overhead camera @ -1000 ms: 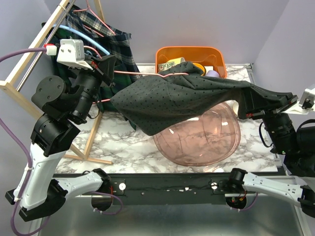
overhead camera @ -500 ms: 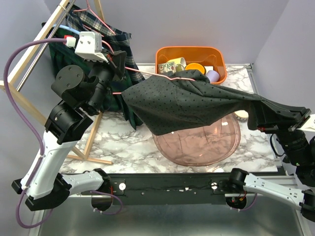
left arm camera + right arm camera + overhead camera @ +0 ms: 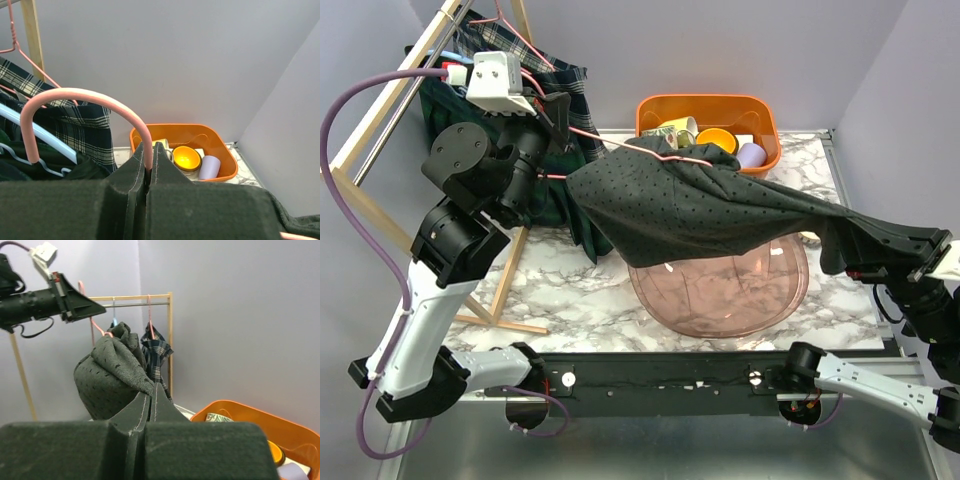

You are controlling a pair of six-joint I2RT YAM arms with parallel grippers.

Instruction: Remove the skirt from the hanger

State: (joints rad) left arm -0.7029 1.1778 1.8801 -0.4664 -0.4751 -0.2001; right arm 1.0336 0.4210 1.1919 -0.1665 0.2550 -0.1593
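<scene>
- The left gripper point(image 3: 150, 165) has its fingers pressed together on the wire of the pink hanger point(image 3: 85, 94).
- The right gripper point(image 3: 150, 405) is also closed, and it pinches one edge of the dark grey dotted skirt point(image 3: 720, 205).
- The skirt is stretched between both grippers, above a large pink transparent bowl point(image 3: 720, 290) toward the near edge of the tabletop.
- An orange bin point(image 3: 710, 101) at the far edge holds a yellow bowl point(image 3: 717, 138), a lilac cup point(image 3: 750, 153) and a patterned cup point(image 3: 672, 130).

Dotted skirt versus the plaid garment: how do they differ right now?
The dotted skirt is grey with dots; the plaid garment is checked. The dotted skirt is stretched sideways between the left gripper and right gripper; the plaid garment hangs down on the rack. Both are dark cloth.
</scene>
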